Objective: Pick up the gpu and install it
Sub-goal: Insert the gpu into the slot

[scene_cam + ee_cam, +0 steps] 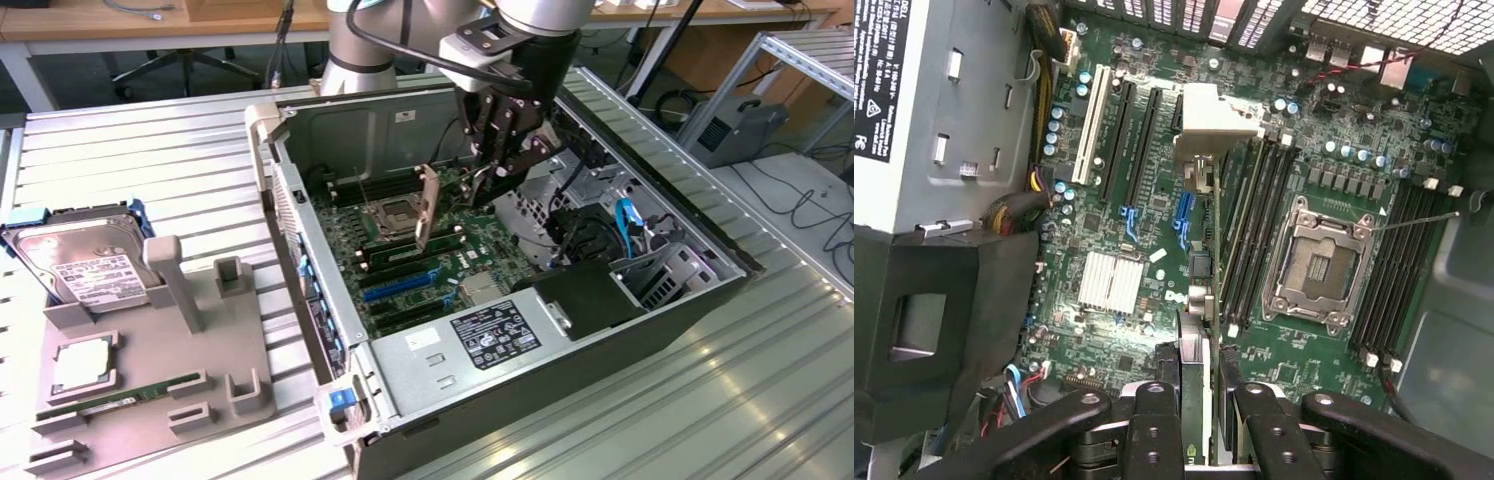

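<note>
The gpu (427,207) hangs on edge inside the open computer case (641,350), above the motherboard (441,265), with its silver bracket end toward the case's rear wall. In the wrist view the gpu (1199,300) is seen edge-on, running from between the fingers out to its pale metal bracket (1216,122), which sits beside the black RAM slots (1129,130). It does not look seated in any slot; whether its lower edge touches the board cannot be told.

The gripper (491,172) reaches down into the case from above and is partly closed, its 2 fingers (1154,420) pinching the thin card between them. The jaws stand narrow, about the card's thickness apart.

Beside the card on the motherboard lie the empty CPU socket (1319,265) and the black RAM slots (1259,225). A power supply (467,340) with a black label fills the case's near corner.

Outside the case, toward the table's edge at the exterior view's left, a grey fixture tray (200,300) carries a silver hard drive (83,265) with a white label, a CPU (83,365) and a slim green RAM stick (114,400).
</note>
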Controlling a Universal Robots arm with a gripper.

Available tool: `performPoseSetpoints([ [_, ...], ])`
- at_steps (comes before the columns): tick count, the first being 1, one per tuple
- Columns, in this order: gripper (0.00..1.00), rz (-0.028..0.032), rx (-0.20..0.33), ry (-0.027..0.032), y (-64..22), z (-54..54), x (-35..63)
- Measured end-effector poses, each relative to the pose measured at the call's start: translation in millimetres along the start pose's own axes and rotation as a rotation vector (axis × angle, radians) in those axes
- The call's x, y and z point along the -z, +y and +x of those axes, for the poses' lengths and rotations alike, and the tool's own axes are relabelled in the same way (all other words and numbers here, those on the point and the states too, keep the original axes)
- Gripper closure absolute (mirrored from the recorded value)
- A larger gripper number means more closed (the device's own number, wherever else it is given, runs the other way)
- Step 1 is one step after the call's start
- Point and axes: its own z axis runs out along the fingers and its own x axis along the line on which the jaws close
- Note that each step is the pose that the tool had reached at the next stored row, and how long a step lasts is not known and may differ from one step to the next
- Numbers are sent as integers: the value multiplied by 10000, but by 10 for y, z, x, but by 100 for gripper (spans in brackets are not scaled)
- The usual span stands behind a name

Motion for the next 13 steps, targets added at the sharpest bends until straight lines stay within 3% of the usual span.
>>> performPoseSetpoints([
  [13, 74, -7, 630, -29, 0, 0, 0],
])
